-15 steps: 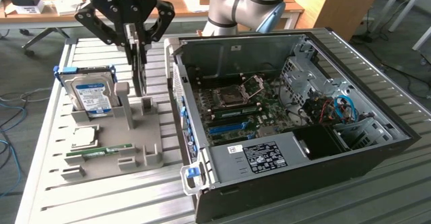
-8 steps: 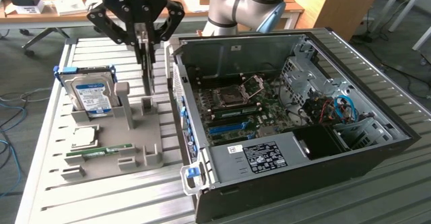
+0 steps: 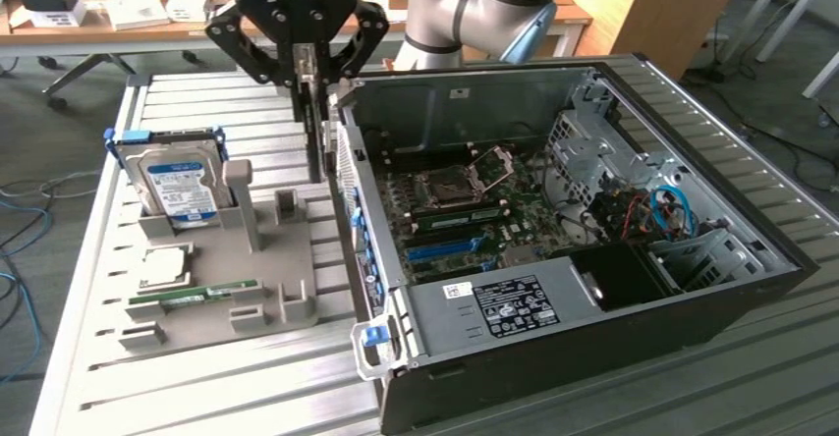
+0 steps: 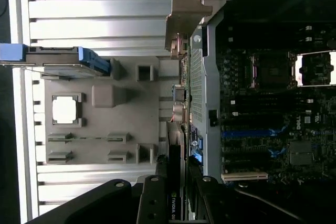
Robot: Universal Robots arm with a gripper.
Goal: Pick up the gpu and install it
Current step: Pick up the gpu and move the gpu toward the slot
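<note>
I hold the gpu, a thin dark card, edge-on and hanging upright. My gripper is shut on its upper part. The card hovers just outside the open computer case, beside the wall on the exterior view's left, above the grey holder tray. In the wrist view the gpu runs as a slim dark strip with a green logo between my gripper fingers. The motherboard lies open inside the case, with a blue slot on it.
On the tray stand a silver hard drive with a blue label, a CPU and a green RAM stick. The case's metal wall edge lies close beside the card. A cluttered desk is behind.
</note>
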